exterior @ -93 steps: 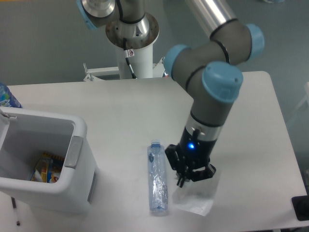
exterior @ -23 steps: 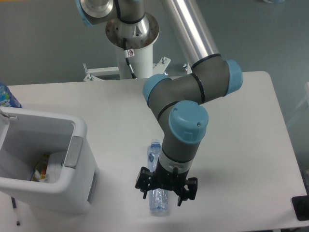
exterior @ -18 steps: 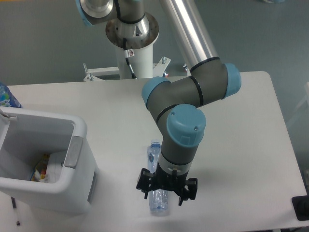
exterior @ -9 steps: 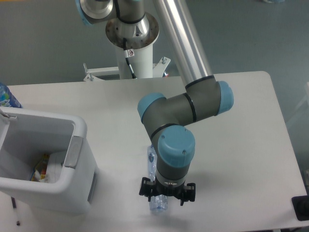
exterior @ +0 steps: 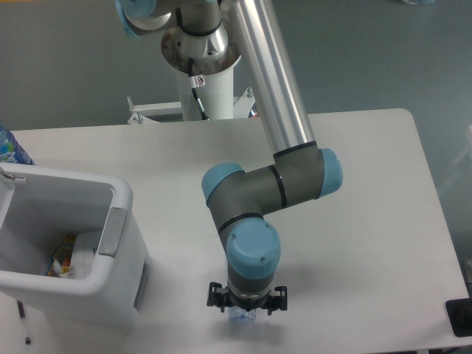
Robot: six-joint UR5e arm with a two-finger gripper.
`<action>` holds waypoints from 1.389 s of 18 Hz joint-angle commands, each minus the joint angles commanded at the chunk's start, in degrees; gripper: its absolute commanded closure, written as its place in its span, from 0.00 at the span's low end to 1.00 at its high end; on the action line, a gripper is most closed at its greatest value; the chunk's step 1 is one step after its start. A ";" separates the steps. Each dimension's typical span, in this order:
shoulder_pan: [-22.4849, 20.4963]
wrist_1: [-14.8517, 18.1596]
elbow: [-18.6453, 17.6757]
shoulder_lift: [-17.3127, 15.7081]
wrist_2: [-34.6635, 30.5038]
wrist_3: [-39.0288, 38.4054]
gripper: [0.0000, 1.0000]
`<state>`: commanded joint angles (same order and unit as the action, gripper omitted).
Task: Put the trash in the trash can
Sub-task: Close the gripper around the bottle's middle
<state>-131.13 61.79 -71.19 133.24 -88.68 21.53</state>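
Gripper: we see one gripper [exterior: 246,304] low at the near edge of the worktop [exterior: 369,221], its two fingers spread either side of the bottle; we cannot tell whether they are pressing it.
Bottle: we count one clear bottle [exterior: 241,316], lying on the worktop right under the gripper; only its near end shows, the arm hides the rest.
Arm: one arm [exterior: 265,195], grey joints with blue caps, bent down over the bottle from a silver tube.
Bin: one white bin [exterior: 74,284] at the left, well apart from the bottle, grey handle plate [exterior: 112,231] on its right wall.
In the bin: we make out a whitish bag [exterior: 87,247] and colourful packaging [exterior: 60,262].
Far left: a blue-labelled bottle [exterior: 10,147] behind the bin.
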 joint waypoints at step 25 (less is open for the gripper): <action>1.85 -0.17 -0.18 1.76 -6.06 -1.05 0.49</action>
<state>-129.29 61.61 -71.37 135.00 -94.75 20.48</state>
